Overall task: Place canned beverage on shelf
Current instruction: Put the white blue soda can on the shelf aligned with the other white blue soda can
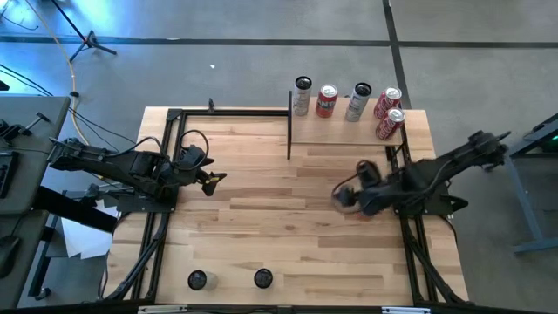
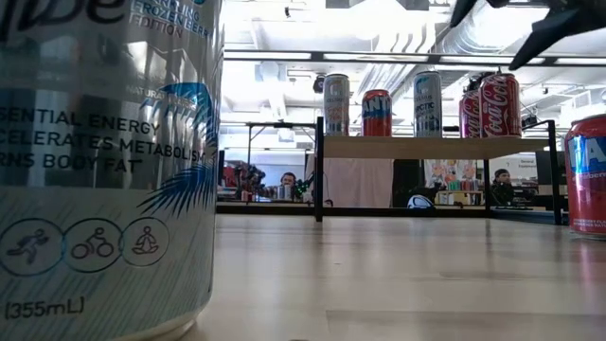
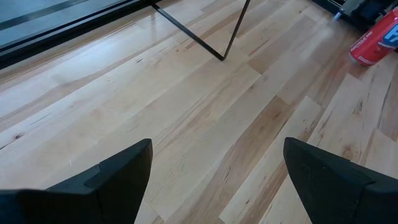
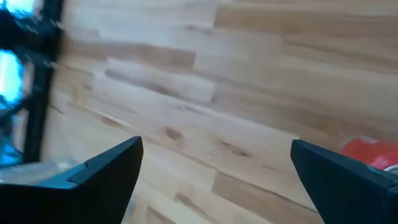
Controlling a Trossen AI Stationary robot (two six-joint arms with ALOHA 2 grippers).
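Hovering wide open, the right gripper (image 1: 342,199) has a red can (image 4: 368,151) just beside it.

Left pincer (image 1: 214,180) agape, idle, right pincer (image 1: 342,199) spread wide (empty)

shelf (image 1: 349,137) | far edge | five cans (image 1: 328,101) upright on top
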